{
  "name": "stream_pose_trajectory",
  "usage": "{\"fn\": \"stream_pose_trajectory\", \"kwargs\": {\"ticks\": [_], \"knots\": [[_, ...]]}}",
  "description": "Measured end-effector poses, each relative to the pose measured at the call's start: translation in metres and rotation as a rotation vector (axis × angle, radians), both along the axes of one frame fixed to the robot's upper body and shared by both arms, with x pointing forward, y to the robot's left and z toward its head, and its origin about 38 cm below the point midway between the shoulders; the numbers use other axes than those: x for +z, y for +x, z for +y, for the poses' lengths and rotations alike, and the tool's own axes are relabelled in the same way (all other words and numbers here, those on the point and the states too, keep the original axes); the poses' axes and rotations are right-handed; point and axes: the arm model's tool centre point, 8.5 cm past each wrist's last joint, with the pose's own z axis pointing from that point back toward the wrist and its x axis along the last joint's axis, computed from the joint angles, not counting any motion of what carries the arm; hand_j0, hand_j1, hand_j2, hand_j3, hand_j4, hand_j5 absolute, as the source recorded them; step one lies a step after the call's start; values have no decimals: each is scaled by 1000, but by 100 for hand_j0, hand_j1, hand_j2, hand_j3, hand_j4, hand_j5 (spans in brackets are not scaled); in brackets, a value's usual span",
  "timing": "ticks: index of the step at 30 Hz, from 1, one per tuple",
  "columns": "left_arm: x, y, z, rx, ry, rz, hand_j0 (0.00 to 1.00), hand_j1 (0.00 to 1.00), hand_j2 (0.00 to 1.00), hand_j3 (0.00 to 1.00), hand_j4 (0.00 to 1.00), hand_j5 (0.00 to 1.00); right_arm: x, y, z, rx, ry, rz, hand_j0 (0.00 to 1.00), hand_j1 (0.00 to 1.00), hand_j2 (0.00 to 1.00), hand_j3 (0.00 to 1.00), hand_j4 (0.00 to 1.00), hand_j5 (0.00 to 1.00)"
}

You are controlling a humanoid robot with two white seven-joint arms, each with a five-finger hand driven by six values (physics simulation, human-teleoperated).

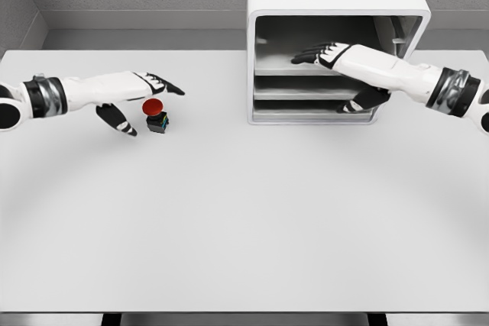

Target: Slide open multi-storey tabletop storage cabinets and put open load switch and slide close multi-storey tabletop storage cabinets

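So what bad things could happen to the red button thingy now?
1. The left hand has its fingers spread around the small black switch with a red round button but does not grip it yet. A clumsy close could knock it over or push it away.

2. The right hand is in front of the white multi-shelf tabletop cabinet, so bringing the switch there might bump that arm.
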Motion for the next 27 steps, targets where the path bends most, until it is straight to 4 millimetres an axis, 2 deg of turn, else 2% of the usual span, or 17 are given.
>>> {"fn": "stream_pose_trajectory", "kwargs": {"ticks": [3, 8, 17, 22, 27], "knots": [[-1, 1, -2, -1, -2, 3, 90, 90, 90, 90, 90, 90, -2, 1, -1, -5, -7, 2, 100, 100, 100, 100, 100, 100], [-3, 1, -3, -1, 0, 6, 82, 82, 82, 82, 82, 82, -6, 1, 4, 6, -27, 11, 100, 100, 100, 100, 100, 100], [-6, 1, -3, 1, 3, 11, 82, 82, 82, 82, 82, 82, -6, 4, 6, 8, -37, 13, 100, 100, 100, 100, 100, 100], [-8, 2, -5, 1, 3, 14, 83, 83, 83, 83, 83, 83, -15, 8, -2, -24, -73, 18, 100, 100, 100, 100, 100, 100], [-10, 2, -6, -1, 4, 20, 83, 83, 83, 83, 83, 83, -14, 16, -5, -45, -78, 17, 100, 100, 100, 100, 100, 100]]}}
